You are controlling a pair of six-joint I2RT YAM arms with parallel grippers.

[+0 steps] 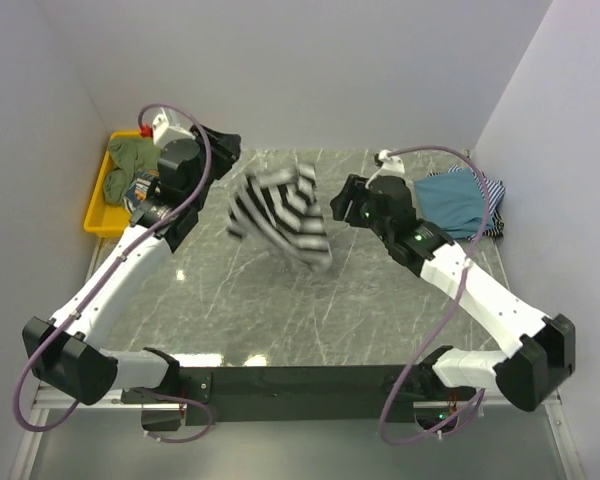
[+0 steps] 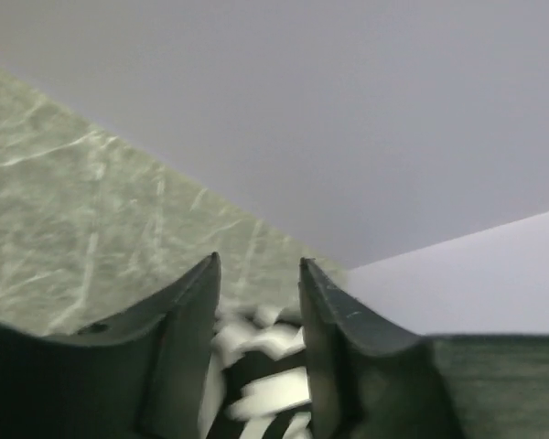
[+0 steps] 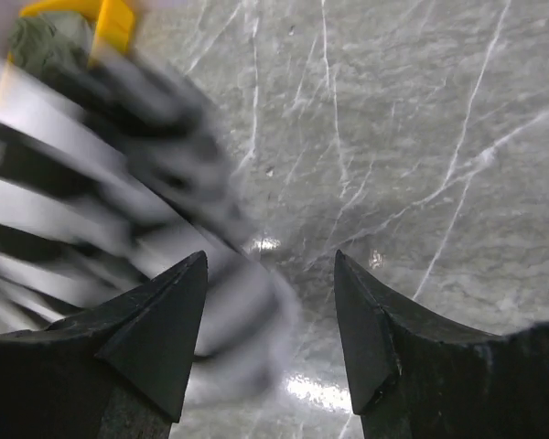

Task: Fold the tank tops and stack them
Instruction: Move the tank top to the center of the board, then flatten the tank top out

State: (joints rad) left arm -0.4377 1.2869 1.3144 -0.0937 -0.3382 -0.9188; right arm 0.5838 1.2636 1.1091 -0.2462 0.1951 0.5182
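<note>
A grey-green marbled table [image 1: 280, 310] is filling the floor of a plain white-walled booth. At its far left corner a yellow tray [image 1: 98, 200] is sitting with olive-green cloth [image 1: 130, 155] bunched in it. Just right of the tray the left gripper [image 2: 259, 260] is hanging above the table with its jaws standing apart — striped cloth is showing through the gap, and nothing is pinched at the tips. The black-and-white striped tank top [image 1: 280, 215] is showing as a crumpled, motion-smeared bundle at mid-table, between the two grippers. In the left wrist view a part of it is appearing low down between the fingers (whether it is touching them I cannot tell). The right gripper [image 3: 270, 256] is facing it from the right, jaws apart over bare marble, with the striped cloth blurring past one finger [image 3: 156, 338]. At the far right, against the wall, a teal-blue tank top [image 1: 455, 200] is lying on thin-striped tops [image 1: 494, 215] — apart from both sets of jaws.
</note>
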